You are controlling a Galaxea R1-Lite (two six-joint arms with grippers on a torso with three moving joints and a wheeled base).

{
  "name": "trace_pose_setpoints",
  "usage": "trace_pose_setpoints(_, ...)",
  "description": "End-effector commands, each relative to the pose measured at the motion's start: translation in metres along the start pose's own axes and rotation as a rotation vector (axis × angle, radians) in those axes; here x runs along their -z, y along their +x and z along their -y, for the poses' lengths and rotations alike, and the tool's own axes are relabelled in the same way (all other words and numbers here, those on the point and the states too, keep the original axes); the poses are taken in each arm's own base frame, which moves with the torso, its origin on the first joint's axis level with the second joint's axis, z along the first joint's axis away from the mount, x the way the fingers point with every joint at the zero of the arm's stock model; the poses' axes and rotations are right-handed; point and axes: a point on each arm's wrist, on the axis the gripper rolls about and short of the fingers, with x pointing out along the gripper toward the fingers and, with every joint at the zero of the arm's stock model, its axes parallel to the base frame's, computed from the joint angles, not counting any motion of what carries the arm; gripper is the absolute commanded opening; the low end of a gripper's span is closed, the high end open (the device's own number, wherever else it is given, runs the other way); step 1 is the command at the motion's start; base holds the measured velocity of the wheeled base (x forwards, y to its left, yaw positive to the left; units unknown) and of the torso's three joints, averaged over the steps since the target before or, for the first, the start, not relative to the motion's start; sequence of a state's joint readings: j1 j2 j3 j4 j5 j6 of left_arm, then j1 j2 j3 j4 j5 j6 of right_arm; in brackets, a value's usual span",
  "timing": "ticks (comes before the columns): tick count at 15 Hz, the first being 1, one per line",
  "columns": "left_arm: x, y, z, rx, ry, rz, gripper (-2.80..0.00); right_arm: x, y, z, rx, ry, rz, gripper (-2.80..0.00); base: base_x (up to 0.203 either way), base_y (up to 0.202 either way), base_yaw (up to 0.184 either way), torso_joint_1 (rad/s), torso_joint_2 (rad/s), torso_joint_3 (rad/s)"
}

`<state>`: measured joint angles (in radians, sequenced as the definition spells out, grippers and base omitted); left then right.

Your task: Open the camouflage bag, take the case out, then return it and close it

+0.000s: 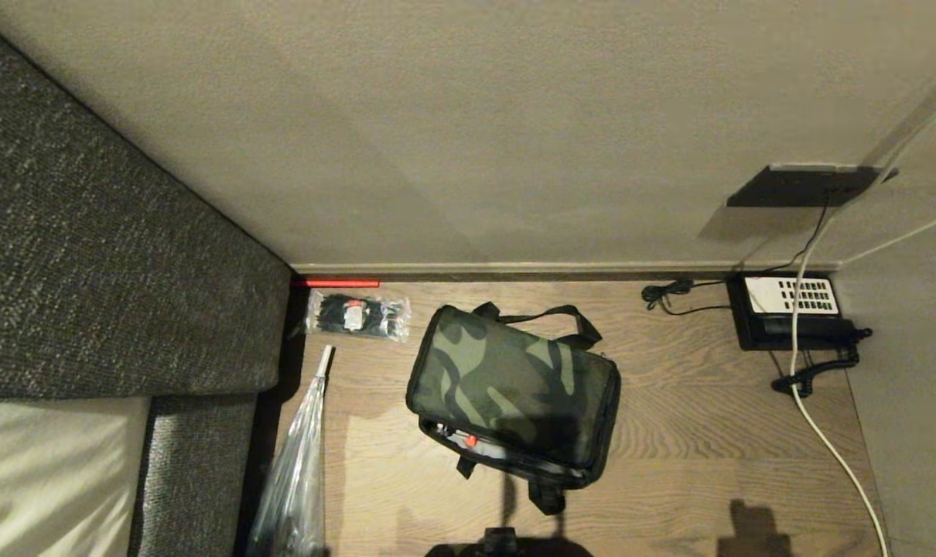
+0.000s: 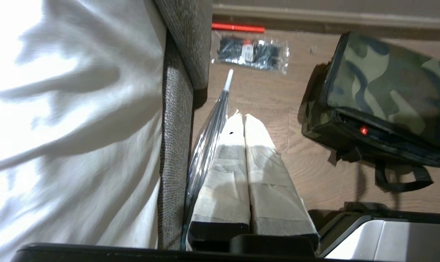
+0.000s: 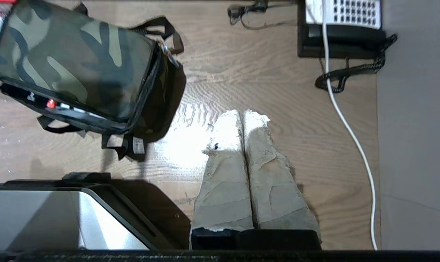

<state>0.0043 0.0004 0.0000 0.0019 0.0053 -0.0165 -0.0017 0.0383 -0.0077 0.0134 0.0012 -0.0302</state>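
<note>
Bag [image 1: 513, 383] unzipped on floor, untouched; left end effector [image 2: 244, 118] and right end effector [image 3: 243, 114] closed, empty; all steps remain.

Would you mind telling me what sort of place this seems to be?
Probably a hotel room or bedroom: a desk phone sits on the wood floor by the wall, beside a grey upholstered bed frame with white bedding.

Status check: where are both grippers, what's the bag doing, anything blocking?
Left gripper and right gripper shut, empty, hanging clear of camouflage bag. Bag on floor, lid down, front slightly gaping. Clear packet and telephone off to sides.
</note>
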Motion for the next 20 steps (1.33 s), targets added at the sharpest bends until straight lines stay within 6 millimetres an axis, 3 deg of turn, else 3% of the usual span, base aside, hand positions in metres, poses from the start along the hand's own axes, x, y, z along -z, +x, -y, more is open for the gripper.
trace_pose_setpoints(1, 0.0008, 0.0002, 0.0, -0.001, 0.0, -0.002, -2.8, 0.0, 0.0002, 0.0, -0.001, 0.0, -0.003, -2.8, 0.0, 0.0, 0.0, 0.005, 0.0, 0.206)
trace_pose_setpoints(20, 0.0008, 0.0002, 0.0, -0.001, 0.0, -0.002, -2.8, 0.0, 0.0002, 0.0, -0.001, 0.0, -0.003, -2.8, 0.0, 0.0, 0.0, 0.002, 0.0, 0.202)
